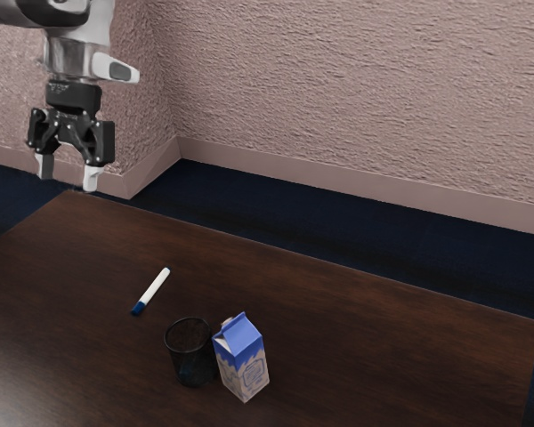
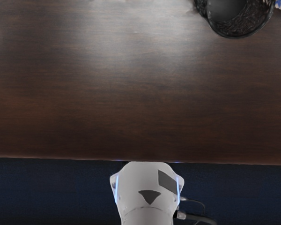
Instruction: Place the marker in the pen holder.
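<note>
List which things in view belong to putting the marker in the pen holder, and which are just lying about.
Part of the job:
marker
black pen holder
gripper, open

Just there:
blue-topped carton, upright beside the pen holder

Indoor room, office-like at best guess; could pass for a home study, can't pin it down from these views. Room side: rough-textured pinkish-beige walls (image 1: 356,98) meeting in a corner toward the exterior view's left, plain matching baseboard (image 1: 338,184), dark blue floor (image 1: 356,249) that reads as carpet. Office hint is the dark wood-grain bench (image 1: 383,334) with a marker (image 1: 154,287) and black pen holder (image 1: 182,360) on it, blue-and-white carton (image 1: 243,363) adds a break-room/home touch, and the white robot base (image 2: 147,187) with cables at the bench edge says robot test setup.
</note>
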`<state>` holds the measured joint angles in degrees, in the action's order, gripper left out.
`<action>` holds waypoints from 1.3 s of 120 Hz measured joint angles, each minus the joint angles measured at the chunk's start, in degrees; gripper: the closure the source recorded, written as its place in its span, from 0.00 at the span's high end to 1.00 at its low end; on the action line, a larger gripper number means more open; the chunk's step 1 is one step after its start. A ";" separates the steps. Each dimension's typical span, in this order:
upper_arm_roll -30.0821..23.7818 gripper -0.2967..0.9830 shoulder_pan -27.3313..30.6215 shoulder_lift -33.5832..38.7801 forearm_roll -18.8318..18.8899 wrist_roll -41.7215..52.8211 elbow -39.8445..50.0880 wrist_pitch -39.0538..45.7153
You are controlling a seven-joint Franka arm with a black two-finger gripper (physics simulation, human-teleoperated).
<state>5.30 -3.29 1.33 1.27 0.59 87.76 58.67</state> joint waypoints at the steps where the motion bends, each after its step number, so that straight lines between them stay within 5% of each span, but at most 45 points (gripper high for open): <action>1: 0.01 0.77 0.15 -0.01 0.01 0.02 0.16 1.10; 21: 0.30 0.77 3.72 -0.04 0.06 0.41 1.01 15.81; 48: -0.40 0.75 8.28 0.47 0.88 0.36 -0.67 23.50; 71: 0.40 0.76 2.70 0.45 2.91 0.78 0.34 25.71; 88: 1.14 0.76 -0.47 -5.82 3.81 1.34 8.21 30.75; 100: 1.22 0.76 10.87 -14.62 2.26 1.89 11.89 37.91; 111: 1.24 0.77 14.77 -19.87 1.09 2.32 11.93 43.58; 156: 1.02 0.77 15.73 -26.23 -0.98 3.56 12.10 57.57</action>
<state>6.32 12.44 -24.90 0.28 4.15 99.85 116.25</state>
